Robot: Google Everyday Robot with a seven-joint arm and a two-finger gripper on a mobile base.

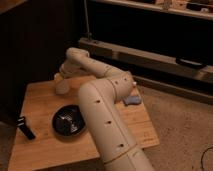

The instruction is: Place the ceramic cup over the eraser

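Gripper [61,81] was over the far left corner of the table [40,102], its jaws pressed together, apparently pinching the ceramic cup [59,88]; in the dim light the pale shape merged with the claw. Eraser [25,128] lay at the front left edge, well apart from the cup. Black bowl [69,120] sat mid-table between them, with bare wood to its left. Arm [107,117] crossed the right half. Blue piece [132,100] lay near the right edge.
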